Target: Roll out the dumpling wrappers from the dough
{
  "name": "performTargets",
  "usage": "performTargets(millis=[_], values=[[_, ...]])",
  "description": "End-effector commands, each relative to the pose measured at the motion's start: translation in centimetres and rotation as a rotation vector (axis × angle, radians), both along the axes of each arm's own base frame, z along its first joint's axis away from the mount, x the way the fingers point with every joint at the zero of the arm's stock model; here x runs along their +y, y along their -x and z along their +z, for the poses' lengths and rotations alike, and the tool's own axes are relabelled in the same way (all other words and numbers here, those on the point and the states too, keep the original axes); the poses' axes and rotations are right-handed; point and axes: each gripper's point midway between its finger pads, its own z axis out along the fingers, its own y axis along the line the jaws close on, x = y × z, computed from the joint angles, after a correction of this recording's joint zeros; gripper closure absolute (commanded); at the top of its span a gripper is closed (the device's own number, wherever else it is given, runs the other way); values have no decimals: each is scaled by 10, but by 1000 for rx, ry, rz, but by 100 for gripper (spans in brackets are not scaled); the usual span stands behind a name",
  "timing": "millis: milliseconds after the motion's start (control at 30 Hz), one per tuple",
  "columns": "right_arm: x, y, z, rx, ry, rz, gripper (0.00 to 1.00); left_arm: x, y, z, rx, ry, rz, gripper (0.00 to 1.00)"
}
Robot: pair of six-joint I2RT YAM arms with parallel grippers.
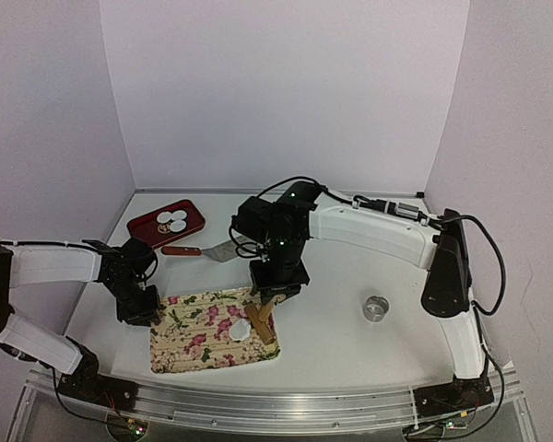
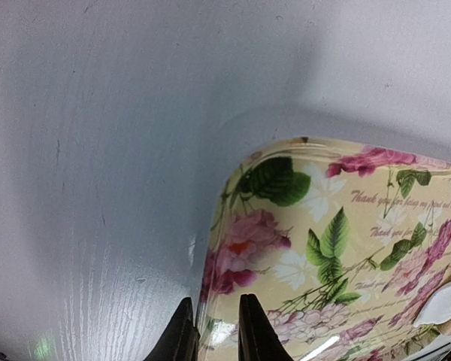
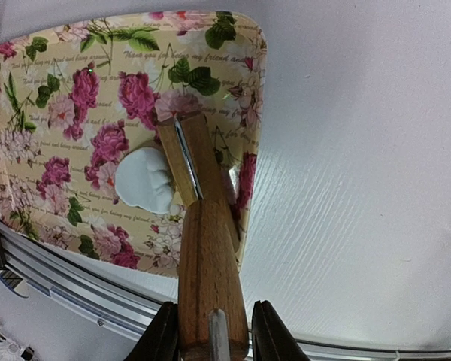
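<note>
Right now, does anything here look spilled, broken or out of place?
Nothing is spilled or broken. The floral tray sits slightly askew on the table, and the dough is a lopsided lump lying against the rolling pin.

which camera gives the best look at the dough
The right wrist view: the dough sits large and unblocked on the floral tray, against the rolling pin. The top external view shows the dough only as a small white blob. The left wrist view catches just a sliver of it at the right edge.
</note>
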Motion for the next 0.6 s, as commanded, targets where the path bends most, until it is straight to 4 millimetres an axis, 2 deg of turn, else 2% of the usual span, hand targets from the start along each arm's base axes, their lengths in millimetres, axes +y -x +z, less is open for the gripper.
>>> performTargets(millis=[0,167,300,400,500,567], values=[[-8,2,52,-84,-71,61,100,6,-2,-11,1,-36,-9,77],[0,6,71,-106,-124,114,100,8,-4,-7,-21,-41,5,70],[10,12,76,-110,-152,174,100,10,-2,-11,-2,-57,6,68],[18,15,77,-110,-165,218,100,13,-4,-8,-17,-68,24,63],[21,16,69,-101,-148,240,100,10,-5,-9,-34,-49,11,65],[22,17,65,-98,-139,254,100,7,-6,-12,-30,-39,-8,71]])
